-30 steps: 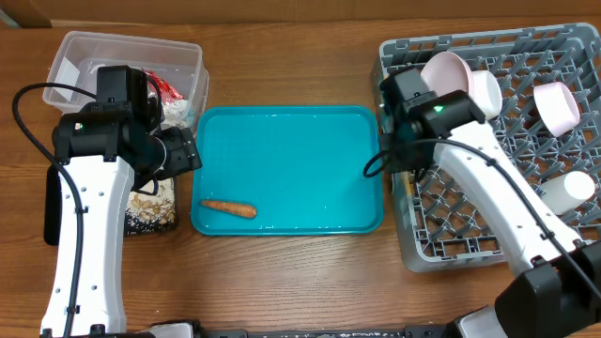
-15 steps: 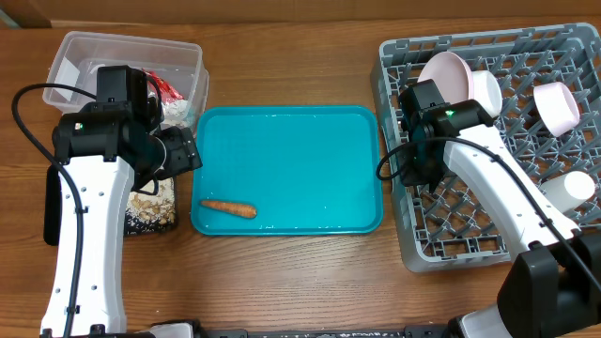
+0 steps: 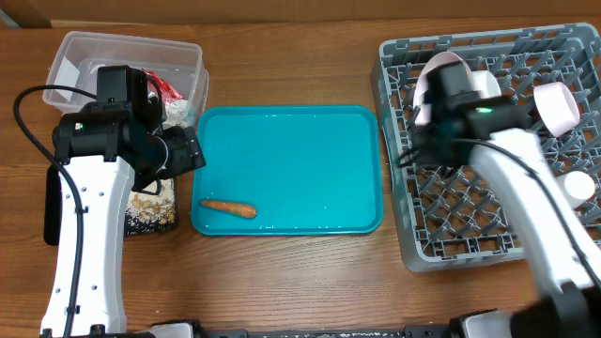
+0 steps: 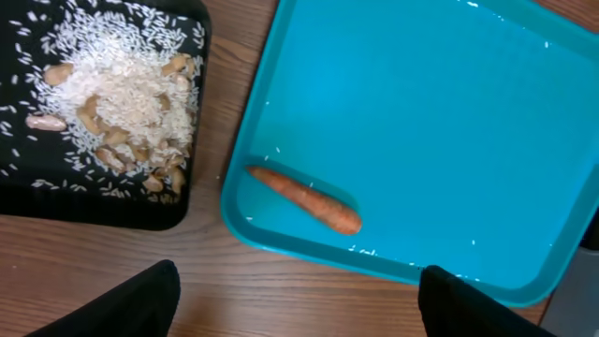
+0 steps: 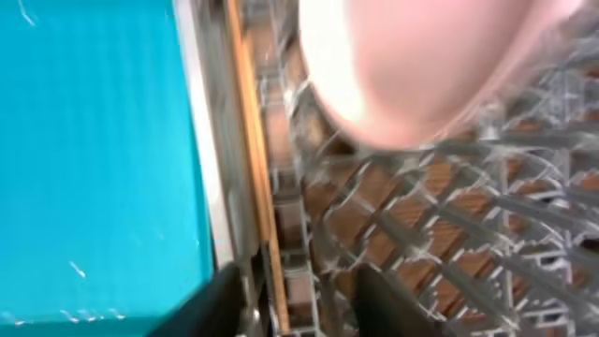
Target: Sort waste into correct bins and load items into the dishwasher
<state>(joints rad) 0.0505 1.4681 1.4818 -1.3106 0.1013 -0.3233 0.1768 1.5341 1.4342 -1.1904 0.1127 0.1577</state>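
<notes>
A small orange carrot (image 3: 228, 208) lies on the teal serving tray (image 3: 291, 141), near its front left corner; it also shows in the left wrist view (image 4: 304, 198). My left gripper (image 3: 185, 150) hovers over the tray's left edge, open and empty, its fingers (image 4: 131, 304) wide apart. The black tray (image 4: 187, 201) holds rice and beige scraps (image 4: 112, 98). The clear tub (image 3: 80, 52) holds a red wrapper (image 3: 167, 89) and white tissue (image 3: 178, 111). My right gripper (image 3: 434, 148) is open over the grey dish rack (image 3: 470, 235). Wooden chopsticks (image 5: 251, 159) lie along the rack's left edge.
In the rack a pale pink bowl (image 3: 441, 75) stands at the back left, blurred in the right wrist view (image 5: 421, 65). Another pink bowl (image 3: 556, 105) and a white cup (image 3: 577, 188) sit at its right. Bare wooden table surrounds everything.
My right arm has moved to the right, from the rack's left edge further over the rack. The left arm and the carrot have not moved.
</notes>
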